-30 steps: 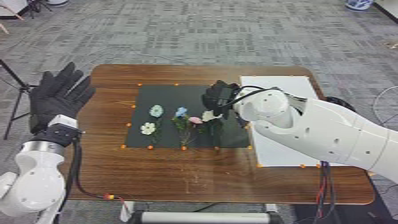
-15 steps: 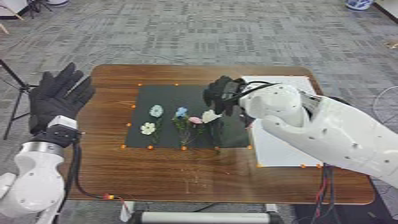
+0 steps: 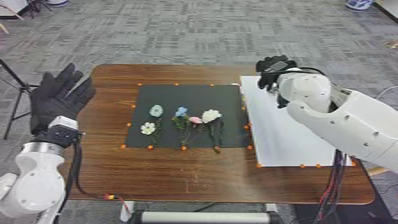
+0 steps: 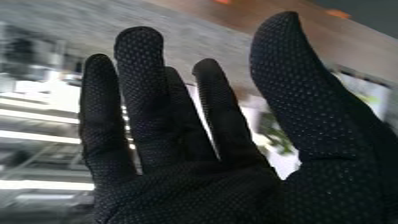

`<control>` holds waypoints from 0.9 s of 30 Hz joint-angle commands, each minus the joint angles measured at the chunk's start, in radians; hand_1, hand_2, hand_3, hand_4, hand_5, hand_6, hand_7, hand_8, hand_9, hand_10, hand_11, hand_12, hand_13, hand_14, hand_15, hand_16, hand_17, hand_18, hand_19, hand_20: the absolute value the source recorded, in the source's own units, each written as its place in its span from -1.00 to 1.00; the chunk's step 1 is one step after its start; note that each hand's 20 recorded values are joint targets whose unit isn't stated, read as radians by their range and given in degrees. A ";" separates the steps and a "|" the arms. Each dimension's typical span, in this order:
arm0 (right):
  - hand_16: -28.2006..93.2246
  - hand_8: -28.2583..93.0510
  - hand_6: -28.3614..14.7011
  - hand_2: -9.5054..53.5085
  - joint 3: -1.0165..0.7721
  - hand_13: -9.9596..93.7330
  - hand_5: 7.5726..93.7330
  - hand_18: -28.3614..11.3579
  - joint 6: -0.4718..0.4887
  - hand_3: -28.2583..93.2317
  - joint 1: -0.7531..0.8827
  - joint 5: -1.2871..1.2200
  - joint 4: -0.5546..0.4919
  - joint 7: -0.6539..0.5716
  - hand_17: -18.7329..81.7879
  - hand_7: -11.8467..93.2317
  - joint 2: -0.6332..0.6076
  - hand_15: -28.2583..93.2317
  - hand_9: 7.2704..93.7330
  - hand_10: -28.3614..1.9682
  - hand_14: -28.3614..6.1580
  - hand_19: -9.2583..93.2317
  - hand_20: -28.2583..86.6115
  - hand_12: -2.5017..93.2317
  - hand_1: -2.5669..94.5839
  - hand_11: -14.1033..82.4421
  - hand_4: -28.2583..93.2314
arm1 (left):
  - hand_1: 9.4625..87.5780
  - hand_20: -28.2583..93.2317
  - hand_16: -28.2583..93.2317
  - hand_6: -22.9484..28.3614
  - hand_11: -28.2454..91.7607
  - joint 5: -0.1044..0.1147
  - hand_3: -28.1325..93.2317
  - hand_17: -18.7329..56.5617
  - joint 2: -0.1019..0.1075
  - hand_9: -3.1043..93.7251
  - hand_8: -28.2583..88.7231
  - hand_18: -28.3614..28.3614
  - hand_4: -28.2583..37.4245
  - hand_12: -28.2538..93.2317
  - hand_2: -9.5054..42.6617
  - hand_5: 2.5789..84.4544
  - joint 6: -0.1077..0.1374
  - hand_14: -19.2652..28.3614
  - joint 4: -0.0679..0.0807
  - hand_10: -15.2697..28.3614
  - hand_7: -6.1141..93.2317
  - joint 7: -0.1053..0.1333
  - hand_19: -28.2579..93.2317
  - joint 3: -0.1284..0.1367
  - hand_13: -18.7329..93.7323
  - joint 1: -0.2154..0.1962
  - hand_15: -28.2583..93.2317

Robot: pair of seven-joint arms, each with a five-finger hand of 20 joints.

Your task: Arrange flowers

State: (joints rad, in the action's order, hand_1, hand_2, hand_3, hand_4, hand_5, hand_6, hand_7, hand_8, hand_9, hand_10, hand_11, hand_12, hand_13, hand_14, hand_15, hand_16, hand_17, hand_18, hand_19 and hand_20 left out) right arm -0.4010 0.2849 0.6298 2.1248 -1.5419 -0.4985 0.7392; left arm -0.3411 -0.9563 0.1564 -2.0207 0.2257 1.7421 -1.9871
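"Where do the flowers lie?"

"On the dark grey rectangular mat [image 3: 169, 94], on the brown wooden table [image 3: 178, 175]. The pale blue-green bloom [image 3: 156, 110] is at the left, with the cream-white flower [image 3: 147, 128] just nearer the robot."

"And beside those?"

"The small light-blue flower [image 3: 181, 111], then the pink bud [image 3: 195, 120], then the fuller white flower [image 3: 211, 116], its dark stem running to the mat's near edge."

"How about the right hand [image 3: 274, 65]?"

"Black-gloved, by the far end of the long white sheet [image 3: 298, 145], well apart from the blooms. In the right wrist view its fingers [image 4: 142, 100] are straight and spread, thumb [image 4: 298, 80] held away."

"The left hand [image 3: 55, 102]?"

"Black-gloved too, beyond the table's left edge, fingers straight and fanned apart."
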 commanded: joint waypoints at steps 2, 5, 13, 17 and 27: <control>-0.10 -0.67 0.06 -1.00 -0.041 0.23 -0.30 -0.63 0.074 0.73 0.007 -0.052 0.044 -0.028 -0.19 -0.60 -0.044 0.50 -0.27 -0.09 -0.04 0.44 0.03 -0.65 -0.11 -0.55 -1.00 | -0.52 -0.40 -0.57 0.17 -0.29 0.003 0.58 -0.69 0.002 -0.42 -0.64 0.50 -1.00 -0.37 -0.13 -0.21 0.007 0.45 -0.006 0.33 -0.76 0.010 -0.03 0.004 -0.31 -0.015 -0.24; -0.11 -0.67 0.08 -1.00 -0.024 0.22 -0.34 -0.62 0.076 0.74 0.000 -0.070 0.074 -0.015 -0.19 -0.59 -0.042 0.50 -0.29 -0.02 -0.01 0.44 0.02 -0.66 -0.10 -0.55 -1.00 | -0.52 -0.40 -0.57 0.18 -0.29 -0.003 0.58 -0.69 0.002 -0.41 -0.64 0.50 -1.00 -0.37 -0.13 -0.19 0.015 0.45 -0.010 0.33 -0.76 -0.003 -0.03 0.002 -0.31 -0.012 -0.24; -0.12 -0.68 0.11 -1.00 0.015 0.24 -0.32 -0.58 0.053 0.74 -0.015 -0.106 0.174 -0.004 -0.18 -0.56 0.012 0.52 -0.27 0.05 0.05 0.45 0.00 -0.67 -0.06 -0.52 -1.00 | -0.52 -0.40 -0.57 0.20 -0.29 -0.014 0.58 -0.69 -0.004 -0.41 -0.64 0.50 -1.00 -0.37 -0.12 -0.19 0.027 0.45 -0.010 0.34 -0.76 -0.010 -0.03 -0.013 -0.31 -0.007 -0.24; -0.12 -0.70 0.12 -1.00 0.018 0.25 -0.32 -0.56 0.040 0.74 -0.012 -0.110 0.189 0.010 -0.17 -0.54 0.012 0.51 -0.28 0.11 0.10 0.45 -0.01 -0.69 -0.02 -0.51 -1.00 | -0.52 -0.40 -0.57 0.21 -0.29 -0.019 0.57 -0.69 0.004 -0.41 -0.64 0.50 -1.00 -0.37 -0.11 -0.18 0.036 0.45 -0.011 0.34 -0.76 -0.016 -0.03 -0.020 -0.31 0.003 -0.23; 0.05 -0.74 0.22 -1.00 -0.021 0.33 -0.19 -0.48 0.040 0.64 0.020 -0.165 0.202 0.071 -0.16 -0.46 0.018 0.37 -0.08 0.35 0.40 0.44 -0.02 -0.71 0.09 -0.43 -1.00 | -0.52 -0.40 -0.57 0.23 -0.27 -0.016 0.58 -0.70 0.000 -0.40 -0.63 0.51 -1.00 -0.37 -0.10 -0.15 0.030 0.45 -0.016 0.35 -0.75 -0.014 -0.01 -0.016 -0.31 -0.009 -0.22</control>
State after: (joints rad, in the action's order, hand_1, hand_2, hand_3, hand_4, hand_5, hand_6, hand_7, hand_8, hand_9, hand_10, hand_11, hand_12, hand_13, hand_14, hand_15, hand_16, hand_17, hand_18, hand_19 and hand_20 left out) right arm -0.4004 0.3152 0.6388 1.9698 -1.3496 -0.4541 0.7478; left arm -0.3564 -0.9551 0.1857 -2.0260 0.2152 1.7226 -1.9798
